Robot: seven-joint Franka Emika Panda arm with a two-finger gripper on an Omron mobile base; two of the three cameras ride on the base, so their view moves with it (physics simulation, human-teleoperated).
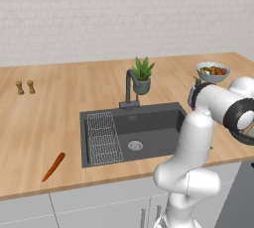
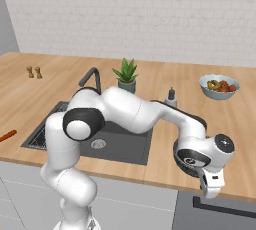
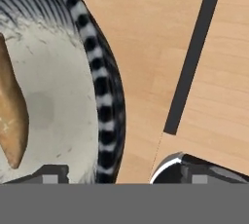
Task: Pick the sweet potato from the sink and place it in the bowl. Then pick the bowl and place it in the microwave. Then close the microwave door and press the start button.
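My gripper (image 3: 114, 172) is open, with one finger inside the bowl (image 3: 99, 86) and the other outside, so its rim sits between my jaws. The sweet potato (image 3: 10, 121) lies in the bowl, just beside my inside finger.
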